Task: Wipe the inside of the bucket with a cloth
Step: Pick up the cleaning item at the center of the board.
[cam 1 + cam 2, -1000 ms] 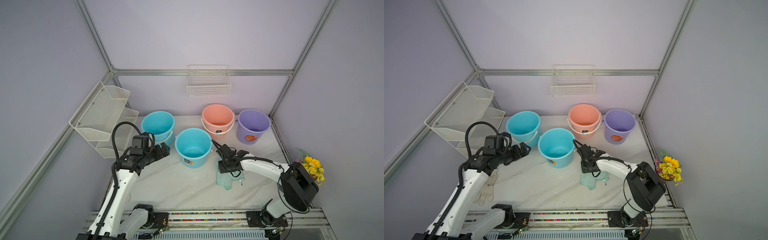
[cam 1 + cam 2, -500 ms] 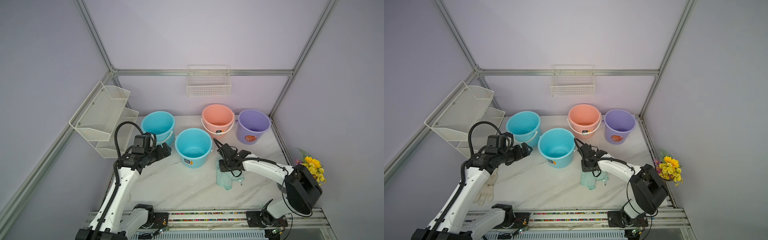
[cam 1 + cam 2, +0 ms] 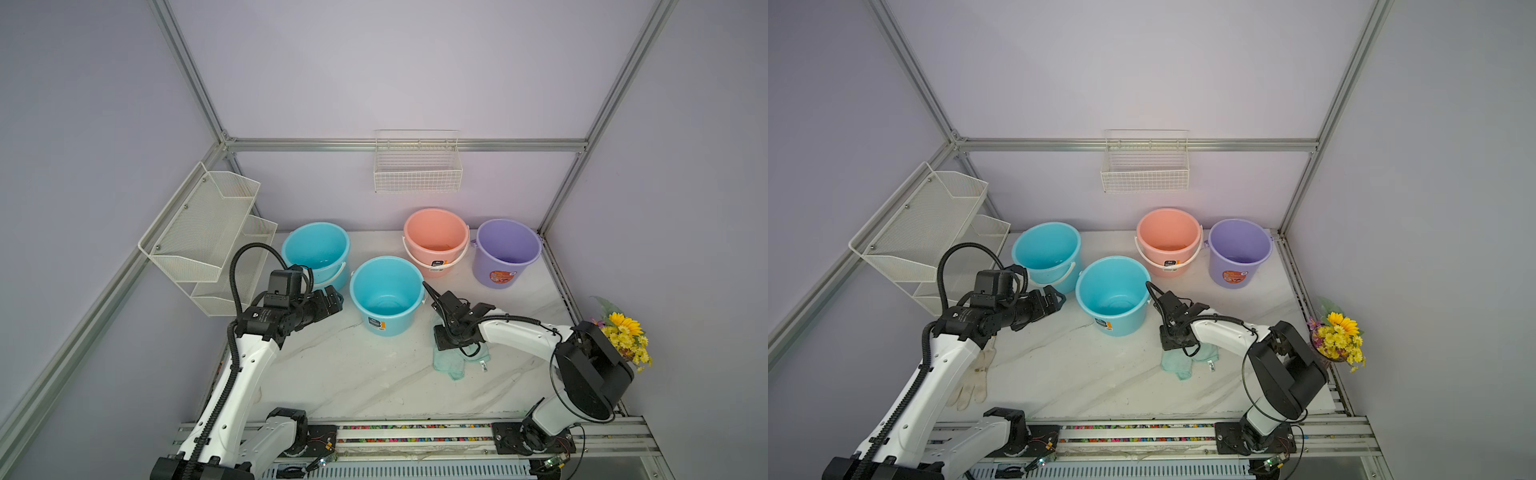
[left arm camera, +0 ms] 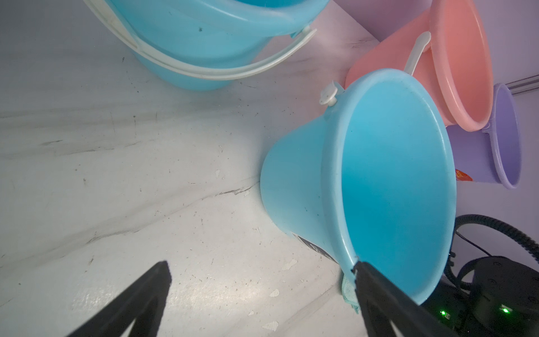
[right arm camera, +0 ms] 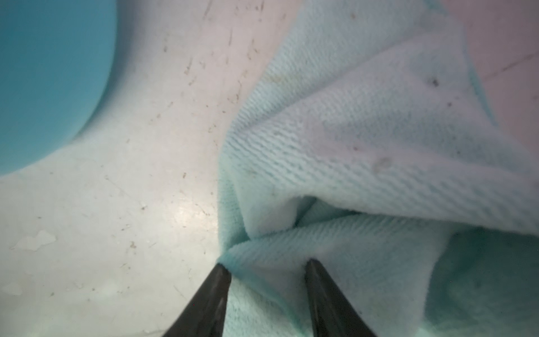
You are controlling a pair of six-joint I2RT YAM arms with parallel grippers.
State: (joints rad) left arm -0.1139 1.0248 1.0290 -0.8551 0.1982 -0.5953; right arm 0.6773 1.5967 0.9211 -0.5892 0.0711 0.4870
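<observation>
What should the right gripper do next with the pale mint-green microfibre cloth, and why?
Probably close the right gripper on the fold: its fingers stand apart astride the pale mint-green microfibre cloth, which lies crumpled on the white marbled table.

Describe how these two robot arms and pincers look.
White links, black joints. A ribbed black hose loops over the left arm; thin black wire follows the right arm. The left gripper and right gripper have slim tapered black fingers.

Four buckets (image 3: pixel 399 324), one cloth (image 3: pixel 446 361), one glove (image 3: pixel 971 382), two wire racks (image 3: pixel 417 176), one bouquet (image 3: pixel 623 336).
</observation>
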